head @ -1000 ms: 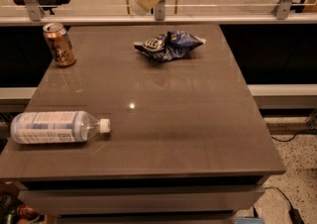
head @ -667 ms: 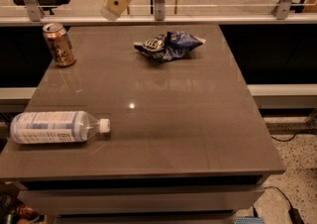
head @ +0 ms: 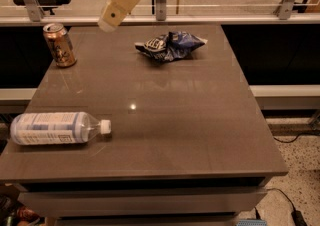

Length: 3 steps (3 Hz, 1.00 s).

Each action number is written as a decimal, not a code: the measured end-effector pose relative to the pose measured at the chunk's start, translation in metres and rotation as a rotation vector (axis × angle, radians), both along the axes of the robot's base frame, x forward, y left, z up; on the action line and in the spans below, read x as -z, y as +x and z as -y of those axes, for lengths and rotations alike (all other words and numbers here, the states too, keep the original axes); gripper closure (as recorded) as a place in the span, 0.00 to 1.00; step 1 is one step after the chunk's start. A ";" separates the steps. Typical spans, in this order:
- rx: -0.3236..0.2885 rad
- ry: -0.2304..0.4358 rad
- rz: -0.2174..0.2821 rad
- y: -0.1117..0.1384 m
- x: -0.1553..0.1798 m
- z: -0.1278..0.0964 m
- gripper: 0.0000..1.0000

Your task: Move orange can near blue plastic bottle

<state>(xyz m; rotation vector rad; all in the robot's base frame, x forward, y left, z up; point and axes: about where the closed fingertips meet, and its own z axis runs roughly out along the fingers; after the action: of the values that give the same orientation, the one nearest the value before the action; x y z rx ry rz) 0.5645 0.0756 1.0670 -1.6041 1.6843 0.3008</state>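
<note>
Cream gripper has swung left along the back edge of the table; it now hangs high between bag and can; open or closed, you can't tell; can stands upright back-left, untouched; bottle lies on its side front-left, well apart from it; looks like an approach to the can, grasp not begun.

No wording can be read. The small copper-orange metal can at the grey table's far left corner bears dark script. The large clear plastic bottle by its near left edge carries fine print, and the crumpled dark blue chip bag a white emblem, all illegible. The cream gripper hangs over the table's far edge.
</note>
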 end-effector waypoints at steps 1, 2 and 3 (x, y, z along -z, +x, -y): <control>-0.013 0.040 -0.071 0.001 0.036 -0.020 0.00; -0.031 0.072 -0.137 0.001 0.070 -0.044 0.00; -0.041 0.065 -0.181 0.008 0.099 -0.065 0.00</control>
<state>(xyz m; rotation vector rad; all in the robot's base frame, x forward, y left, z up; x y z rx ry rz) 0.5721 0.1402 0.9677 -1.6047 1.7584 0.5306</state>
